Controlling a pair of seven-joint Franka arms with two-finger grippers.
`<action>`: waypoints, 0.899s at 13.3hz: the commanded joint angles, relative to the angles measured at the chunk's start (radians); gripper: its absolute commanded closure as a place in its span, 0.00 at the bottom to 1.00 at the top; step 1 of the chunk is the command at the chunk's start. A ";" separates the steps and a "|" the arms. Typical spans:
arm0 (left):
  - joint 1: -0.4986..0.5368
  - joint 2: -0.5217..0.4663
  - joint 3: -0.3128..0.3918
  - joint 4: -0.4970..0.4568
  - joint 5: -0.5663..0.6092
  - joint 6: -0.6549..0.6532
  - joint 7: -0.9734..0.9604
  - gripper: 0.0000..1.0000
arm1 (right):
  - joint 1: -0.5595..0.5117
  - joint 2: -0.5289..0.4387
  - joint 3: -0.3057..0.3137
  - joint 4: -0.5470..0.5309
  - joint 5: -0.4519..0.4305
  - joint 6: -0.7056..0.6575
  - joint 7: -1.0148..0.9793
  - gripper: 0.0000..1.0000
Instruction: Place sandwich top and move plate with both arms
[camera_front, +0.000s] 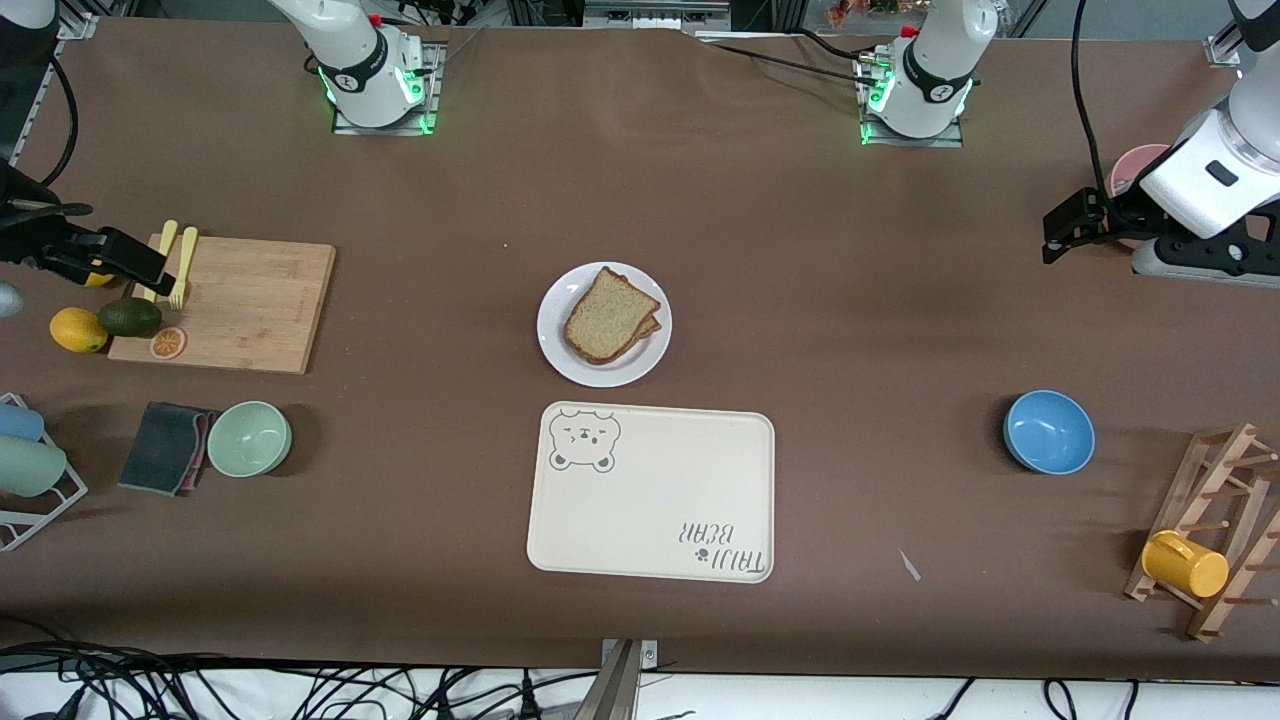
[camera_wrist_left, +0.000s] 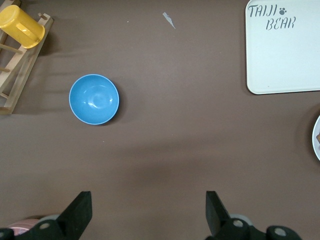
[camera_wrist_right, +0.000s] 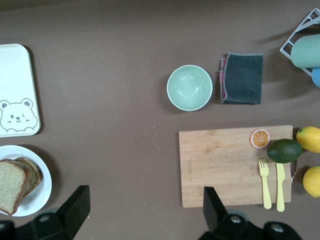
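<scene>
Sandwich top (camera_front: 610, 314) lies on the plate (camera_front: 560, 355) at mid-table, skewed over a lower slice whose crust peeks out at one edge; whatever sits between the slices is hidden. Plate stands just farther from the front camera than the cream bear-print tray (camera_front: 650, 495), apart from it. Right wrist view catches only part of the plate and bread at its edge. Left gripper (camera_front: 1062, 232) hangs over the table at the left arm's end, jaws spread wide and holding nothing, touching nothing; the blue bowl (camera_front: 1048, 431) sits nearer the camera than the spot below it. Something pink is partly hidden by the left arm; it cannot be made out. Right gripper (camera_wrist_right: 145, 210) hangs over the far edge of the cutting board (camera_front: 250, 305) at the right arm's end, jaws likewise wide and empty; its body is partly cut off in the front view. On the board: a yellow fork, a yellow knife and an orange slice (camera_front: 168, 343). An avocado (camera_front: 130, 317) rests at the board's edge, a lemon (camera_front: 78, 330) beside it. Green bowl (camera_front: 249, 438) and dark cloth (camera_front: 165, 448) lie nearer the camera. A wooden rack (camera_front: 1215, 530) carries a yellow cup (camera_front: 1185, 564).
</scene>
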 joint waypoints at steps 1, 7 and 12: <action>0.004 -0.010 -0.002 0.003 -0.025 -0.015 0.001 0.00 | -0.005 0.001 0.005 0.011 0.012 0.004 -0.008 0.00; 0.004 -0.010 -0.002 0.003 -0.026 -0.015 0.001 0.00 | -0.005 0.001 0.005 0.011 0.014 0.004 -0.009 0.00; 0.004 -0.009 -0.002 0.003 -0.028 -0.015 0.015 0.00 | -0.005 0.001 0.005 0.011 0.014 0.004 -0.009 0.00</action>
